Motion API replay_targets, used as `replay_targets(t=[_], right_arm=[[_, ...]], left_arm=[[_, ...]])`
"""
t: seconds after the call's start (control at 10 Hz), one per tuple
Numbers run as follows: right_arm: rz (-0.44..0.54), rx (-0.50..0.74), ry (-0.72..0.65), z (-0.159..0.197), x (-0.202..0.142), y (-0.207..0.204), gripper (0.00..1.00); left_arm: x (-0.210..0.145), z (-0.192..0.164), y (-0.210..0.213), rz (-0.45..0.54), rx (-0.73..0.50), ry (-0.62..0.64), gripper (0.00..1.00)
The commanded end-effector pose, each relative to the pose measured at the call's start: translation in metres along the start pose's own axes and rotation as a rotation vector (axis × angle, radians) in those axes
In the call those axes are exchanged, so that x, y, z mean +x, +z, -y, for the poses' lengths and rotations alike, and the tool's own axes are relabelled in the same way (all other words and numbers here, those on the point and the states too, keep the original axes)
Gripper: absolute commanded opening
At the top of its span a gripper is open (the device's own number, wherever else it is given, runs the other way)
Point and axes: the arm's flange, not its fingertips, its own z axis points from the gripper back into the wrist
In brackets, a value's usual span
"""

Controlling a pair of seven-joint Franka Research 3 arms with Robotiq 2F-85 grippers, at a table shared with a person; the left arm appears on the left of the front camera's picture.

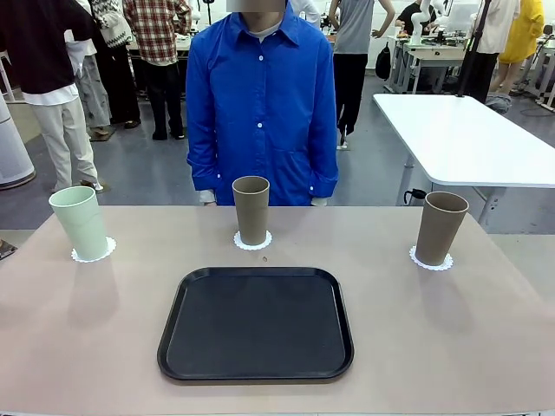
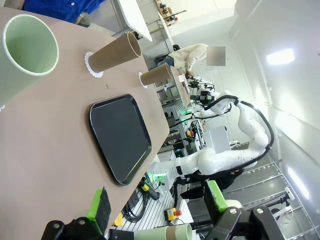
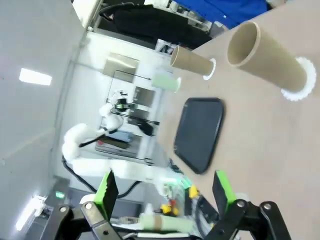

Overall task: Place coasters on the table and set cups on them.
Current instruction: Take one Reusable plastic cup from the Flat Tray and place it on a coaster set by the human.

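Three cups (image 1: 251, 210) stand empty on coasters (image 1: 252, 242); left claw (image 2: 157, 206) and right claw (image 3: 165, 191) gape wide

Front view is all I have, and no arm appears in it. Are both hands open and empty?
Observer: Yes. In the left wrist view the left hand is open, nothing between its green pads.
Operator: And the right?
Observer: The right hand is open too, off the table's edge.
Operator: Is the mint cup empty?
Observer: The left wrist view looks into the mint cup; no contents show inside.
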Motion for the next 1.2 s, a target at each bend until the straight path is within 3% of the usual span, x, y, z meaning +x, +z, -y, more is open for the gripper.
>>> replay_targets(t=[0.0,0.5,0.6,1.1], right_arm=[[-0.049,0.007,-0.067,0.022,0.005,0.013,1.00],[-0.104,-0.115,-0.060,0.025,0.002,0.022,1.00],[-0.075,-0.043,-0.087,0.029,-0.002,0.025,1.00],[-0.075,-0.043,-0.087,0.029,-0.002,0.025,1.00]], left_arm=[[-0.002,0.003,0.000,0.010,-0.011,-0.014,1.00],[-0.002,0.003,0.000,0.010,-0.011,-0.014,1.00],[-0.002,0.003,0.000,0.010,-0.011,-0.014,1.00],[-0.002,0.003,0.000,0.010,-0.011,-0.014,1.00]])
